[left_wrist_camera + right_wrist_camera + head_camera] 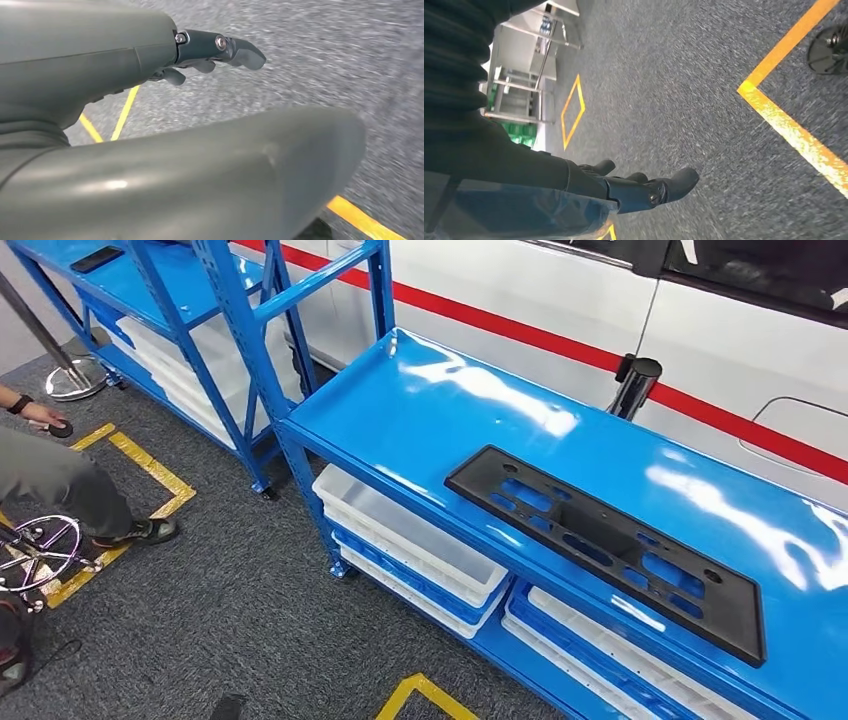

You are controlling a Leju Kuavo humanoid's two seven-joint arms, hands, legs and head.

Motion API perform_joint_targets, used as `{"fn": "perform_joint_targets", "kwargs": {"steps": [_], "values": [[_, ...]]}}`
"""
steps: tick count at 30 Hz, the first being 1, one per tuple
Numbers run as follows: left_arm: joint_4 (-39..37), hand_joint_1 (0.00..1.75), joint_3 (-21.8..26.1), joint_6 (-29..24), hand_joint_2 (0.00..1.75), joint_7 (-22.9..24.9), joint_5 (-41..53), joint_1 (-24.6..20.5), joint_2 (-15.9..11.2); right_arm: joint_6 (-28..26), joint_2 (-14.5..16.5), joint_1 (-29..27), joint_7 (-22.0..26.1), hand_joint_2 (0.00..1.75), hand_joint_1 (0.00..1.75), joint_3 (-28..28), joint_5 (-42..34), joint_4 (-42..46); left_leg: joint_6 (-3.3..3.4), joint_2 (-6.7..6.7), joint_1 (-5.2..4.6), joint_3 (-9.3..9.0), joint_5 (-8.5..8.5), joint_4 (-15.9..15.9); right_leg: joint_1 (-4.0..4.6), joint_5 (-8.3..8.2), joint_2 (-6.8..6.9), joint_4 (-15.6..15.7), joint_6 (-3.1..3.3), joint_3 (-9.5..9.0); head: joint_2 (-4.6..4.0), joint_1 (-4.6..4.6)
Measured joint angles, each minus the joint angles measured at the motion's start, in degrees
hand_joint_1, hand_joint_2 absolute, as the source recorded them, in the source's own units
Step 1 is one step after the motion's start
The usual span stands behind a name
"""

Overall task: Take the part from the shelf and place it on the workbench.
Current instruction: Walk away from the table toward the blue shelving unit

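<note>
**A:** Status? Go view by view.

**B:** Head view first. I see the black perforated panel (607, 548), long, flat, slotted, lying on the top deck of the near blue rack (420, 410). It runs from centre out toward 4 o'clock. Nothing touches it. White bins (405, 530) on the tier below. White vehicle with a red stripe (560, 300) across 12 to 3 o'clock. A second blue rack (150, 300) at 10 o'clock. A person's leg and shoe (95, 502) at 9 o'clock, standing on yellow floor tape (160, 475).

**A:** Is that deck the shelf or the workbench?

**B:** Can't tell. If it's the shelf, pickup hasn't started. If it's the bench, the part is down and we're done. I can't call it from this.

**A:** Left wrist?

**B:** Left hand (200, 55) hangs over grey carpet (350, 60), blurred. Fingers extended forward, thumb apart from them, nothing in the hand. Yellow tape at 9 o'clock and 5 o'clock.

**A:** Right wrist?

**B:** Right hand (634, 187) likewise over the carpet, fingers loosely out, holding nothing. Yellow tape corner at 3 o'clock, a taped diamond near 10 o'clock, a dark wheeled base (829, 47) at 2 o'clock.

**A:** So neither hand is on the part.

**B:** Correct. Both arms hang low, well apart from the panel.
</note>
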State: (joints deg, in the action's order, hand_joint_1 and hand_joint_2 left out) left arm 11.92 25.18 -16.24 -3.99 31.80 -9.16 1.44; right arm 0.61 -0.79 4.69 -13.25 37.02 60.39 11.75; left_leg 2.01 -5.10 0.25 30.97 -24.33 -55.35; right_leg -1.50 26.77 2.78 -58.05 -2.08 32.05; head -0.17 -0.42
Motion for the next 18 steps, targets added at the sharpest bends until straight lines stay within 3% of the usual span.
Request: {"fn": "perform_joint_targets", "kwargs": {"steps": [2,4,6,8,10,11,12,13,15,17,18], "values": [[0.15,0.0,-0.01,0.2,0.0,-0.56,-0.07,-0.37,-0.35,0.0,0.01,0.21,0.16,1.75,0.0,0.01,0.15,0.02,-0.89,-1.03,-0.16,-0.17,-0.54,-0.4,0.29,-0.52,1.17,2.66,0.72,-1.27,0.0,-0.04],[0.25,0.0,0.01,0.39,0.0,-1.18,-0.41,-0.74,-0.51,0.0,0.0,0.21,0.25,1.75,0.0,0.02,0.22,0.03,-1.55,-1.83,0.04,-0.44,-0.95,-0.54,0.24,-0.75,-0.09,2.65,1.5,-0.98,0.0,-0.13],[0.38,0.0,0.04,0.72,0.0,-1.81,-0.91,-0.97,-0.63,0.0,0.06,0.12,0.29,1.75,0.0,0.04,0.29,0.03,-2.28,0.12,0.48,0.01,-2.58,-2.28,-0.21,-1.19,-1.34,2.68,2.31,-1.03,0.0,-0.22],[0.47,0.0,0.07,1.13,0.0,-2.16,-1.4,-0.9,-0.87,0.01,0.14,0.12,0.29,1.75,0.0,0.05,0.41,0.03,-2.84,3.6,0.72,2.4,-6.76,-8.28,-0.28,-1.67,-2.59,2.67,3.05,-0.92,0.0,-0.23],[0.46,0.0,0.1,1.75,0.0,-2.26,-1.73,-0.75,-1.02,0.04,0.15,0.17,0.29,1.75,0.0,0.06,0.59,0.03,-2.87,4.88,0.74,5.48,-10.27,-15.51,0.06,-1.92,-4.05,2.61,3.4,-0.63,0.0,-0.2],[0.46,0.0,0.11,2.08,0.0,-2.27,-1.8,-0.71,-1.06,0.08,0.16,0.15,0.28,1.75,0.0,0.07,0.69,0.03,-2.76,5.0,0.75,6.18,-10.41,-17.09,0.22,-1.97,-4.87,2.57,3.44,-0.57,0.0,-0.2],[0.46,0.0,0.12,2.4,0.0,-2.31,-1.81,-0.71,-1.09,0.13,0.16,0.15,0.28,1.75,0.0,0.07,0.8,0.03,-2.55,5.12,0.75,5.88,-9.38,-16.49,0.34,-2.0,-5.67,2.51,3.46,-0.56,0.0,-0.19],[0.47,0.0,0.13,2.68,0.0,-2.38,-1.81,-0.75,-1.15,0.17,0.16,0.15,0.27,1.75,0.0,0.07,0.89,0.03,-2.24,5.41,0.75,4.59,-7.41,-13.75,0.44,-2.01,-6.49,2.44,3.44,-0.6,0.0,-0.2],[0.5,0.0,0.18,3.03,0.0,-2.58,-1.84,-0.87,-1.39,0.22,0.25,0.2,0.26,1.75,0.0,0.07,0.98,0.03,-1.36,7.51,0.75,0.94,-3.5,-6.03,0.65,-2.09,-7.98,2.3,3.3,-0.6,0.0,-0.14],[0.52,0.0,0.36,3.28,0.0,-2.76,-1.93,-1.04,-1.69,0.24,0.38,0.33,0.22,1.75,0.0,0.07,1.05,0.02,-0.71,8.97,0.57,-0.86,-2.12,-2.0,0.66,-2.33,-9.16,2.22,2.89,-0.28,0.0,-0.13],[0.54,0.0,0.47,3.39,0.0,-2.81,-2.02,-1.17,-1.84,0.24,0.44,0.34,0.19,1.75,0.0,0.08,1.07,0.01,-0.55,8.76,0.43,-0.91,-2.18,-1.81,0.63,-2.54,-9.66,2.27,2.55,-0.05,0.0,-0.14]]}}
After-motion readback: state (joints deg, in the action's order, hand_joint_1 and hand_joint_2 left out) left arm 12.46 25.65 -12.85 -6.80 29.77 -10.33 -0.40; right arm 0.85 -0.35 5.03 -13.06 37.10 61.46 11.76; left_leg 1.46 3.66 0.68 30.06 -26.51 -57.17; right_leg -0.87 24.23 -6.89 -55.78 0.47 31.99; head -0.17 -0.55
